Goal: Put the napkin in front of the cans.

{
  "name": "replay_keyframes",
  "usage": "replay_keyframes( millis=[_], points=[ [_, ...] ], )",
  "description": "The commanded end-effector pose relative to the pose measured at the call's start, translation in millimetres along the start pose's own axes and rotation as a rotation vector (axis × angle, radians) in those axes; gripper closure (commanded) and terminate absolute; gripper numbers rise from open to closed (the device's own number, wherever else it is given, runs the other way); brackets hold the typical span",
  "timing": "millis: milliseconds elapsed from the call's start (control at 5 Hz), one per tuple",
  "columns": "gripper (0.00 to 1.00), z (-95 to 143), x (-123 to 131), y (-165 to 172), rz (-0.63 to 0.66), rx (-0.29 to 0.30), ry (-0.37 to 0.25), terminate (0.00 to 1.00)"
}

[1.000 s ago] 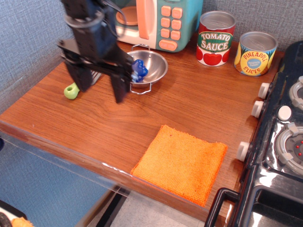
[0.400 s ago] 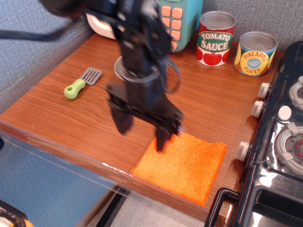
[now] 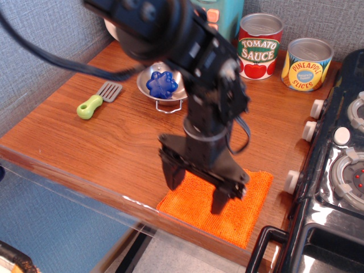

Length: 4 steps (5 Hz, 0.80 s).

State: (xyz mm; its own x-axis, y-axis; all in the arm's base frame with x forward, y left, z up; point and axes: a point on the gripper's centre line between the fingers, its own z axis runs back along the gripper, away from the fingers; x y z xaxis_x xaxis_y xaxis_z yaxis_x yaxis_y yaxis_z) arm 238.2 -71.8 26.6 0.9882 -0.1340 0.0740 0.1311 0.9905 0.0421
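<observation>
The orange napkin lies flat at the table's front edge, near the right. My gripper hangs over the napkin's left part with its two black fingers spread apart and nothing between them. The arm hides the napkin's middle. The two cans stand at the back right: the red-and-white Tomato Sauce can and the yellow-and-blue Pineapple Slices can to its right. Bare wood lies between the cans and the napkin.
A steel bowl holding a blue toy sits at the back centre. A green-handled spatula lies at the left. A toy stove with white knobs borders the right side. A toy microwave stands behind the arm.
My gripper has moved from beside the bowl at the back left, forward and right, down to the napkin. The napkin and cans have not moved.
</observation>
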Motion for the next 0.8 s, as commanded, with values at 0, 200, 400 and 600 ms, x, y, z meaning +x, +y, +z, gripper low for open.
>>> replay_keyframes(
  millis=[0, 200, 400, 600],
  points=[
    [0.00, -7.7, -0.6, -21.7, 0.009, -0.034, -0.024, 0.00],
    [0.00, -10.3, -3.1, -20.7, 0.013, -0.019, -0.023, 0.00],
    [0.00, -22.3, -9.6, -8.1, 0.029, 0.011, 0.009, 0.00],
    [0.00, -33.3, -16.0, 0.2, 0.030, 0.040, 0.042, 0.00]
  ],
)
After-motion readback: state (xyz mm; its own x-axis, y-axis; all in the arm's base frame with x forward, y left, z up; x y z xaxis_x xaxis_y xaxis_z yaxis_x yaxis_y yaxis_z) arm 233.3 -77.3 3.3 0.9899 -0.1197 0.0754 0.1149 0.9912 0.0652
